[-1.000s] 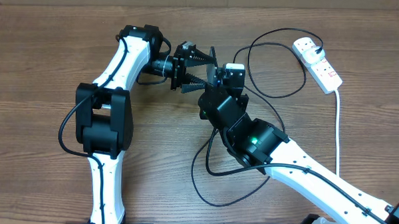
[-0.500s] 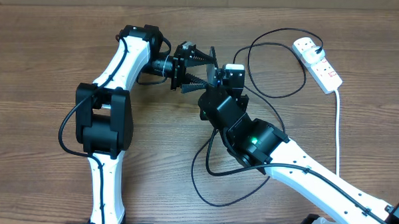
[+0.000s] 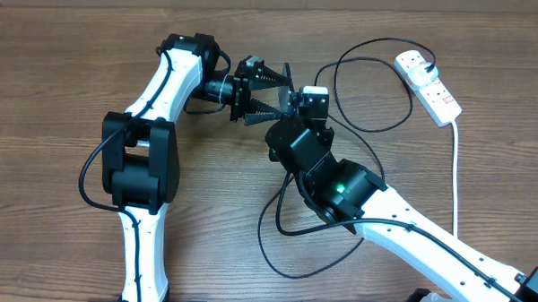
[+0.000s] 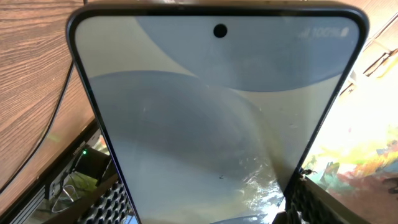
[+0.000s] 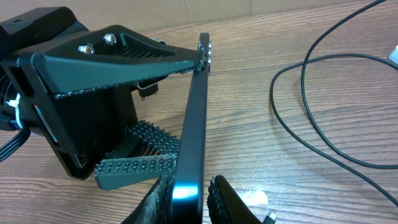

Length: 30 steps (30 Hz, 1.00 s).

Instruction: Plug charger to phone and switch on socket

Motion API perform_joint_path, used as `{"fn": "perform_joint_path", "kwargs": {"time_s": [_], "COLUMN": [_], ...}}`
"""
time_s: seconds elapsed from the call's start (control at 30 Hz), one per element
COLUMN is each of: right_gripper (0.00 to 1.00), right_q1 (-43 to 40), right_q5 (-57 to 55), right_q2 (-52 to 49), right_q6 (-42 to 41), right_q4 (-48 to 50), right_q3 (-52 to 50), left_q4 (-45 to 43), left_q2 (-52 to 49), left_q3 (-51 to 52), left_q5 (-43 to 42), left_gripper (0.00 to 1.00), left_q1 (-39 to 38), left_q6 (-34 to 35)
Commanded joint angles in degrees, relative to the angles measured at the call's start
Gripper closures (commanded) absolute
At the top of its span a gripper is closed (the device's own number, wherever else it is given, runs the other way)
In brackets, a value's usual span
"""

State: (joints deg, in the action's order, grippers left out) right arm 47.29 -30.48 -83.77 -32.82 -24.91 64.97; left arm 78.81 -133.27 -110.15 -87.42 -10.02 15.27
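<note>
No visible change: left pincer (image 3: 283,92) holds phone (image 4: 217,124); right pincer (image 5: 189,199) straddles its edge, grip unclear. Charger (image 3: 259,236) plugged into the socket.

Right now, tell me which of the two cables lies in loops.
The thin black charger: it curls in wide loops, while the thick white lead runs almost straight from the socket.

The table (image 3: 56,90) is matt, grained wood; the phone (image 4: 211,124) screen glossy glass; the fingers (image 5: 137,165) ribbed black plastic.
</note>
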Motion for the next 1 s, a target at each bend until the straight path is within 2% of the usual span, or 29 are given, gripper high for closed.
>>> {"fn": "perform_joint_path", "kwargs": {"time_s": [0.0,0.13,0.3,0.53,0.7,0.9,0.97], "right_gripper": [0.81,0.83,0.92,0.96,0.96,0.96,0.96], "right_q1": [0.24,0.24,0.24,0.24,0.24,0.22,0.2], "right_q5": [-0.96,-0.96,-0.96,-0.96,-1.01,-4.35,-5.97], "right_q2": [-0.28,-0.28,-0.28,-0.28,-0.28,-0.26,-0.24], "right_q6": [-0.02,-0.24,-0.24,-0.46,-0.9,-7.89,-12.5], "right_q4": [0.42,0.42,0.39,0.42,0.46,0.44,0.66], "right_q3": [1.53,1.53,1.53,1.53,1.53,1.55,1.55], "left_q4": [-0.02,-0.02,0.0,0.0,0.0,0.0,0.02], "left_q2": [-0.44,-0.44,-0.44,-0.44,-0.44,-0.44,-0.44], "left_q3": [-1.6,-1.6,-1.6,-1.6,-1.6,-1.6,-1.6], "left_q5": [-1.99,-1.99,-1.99,-1.99,-2.01,-2.01,-2.03], "left_gripper": [0.36,0.36,0.36,0.36,0.35,0.33,0.32], "left_q1": [0.13,0.13,0.13,0.13,0.13,0.13,0.13], "left_q6": [0.15,0.13,0.13,0.13,0.13,0.15,0.17]}}
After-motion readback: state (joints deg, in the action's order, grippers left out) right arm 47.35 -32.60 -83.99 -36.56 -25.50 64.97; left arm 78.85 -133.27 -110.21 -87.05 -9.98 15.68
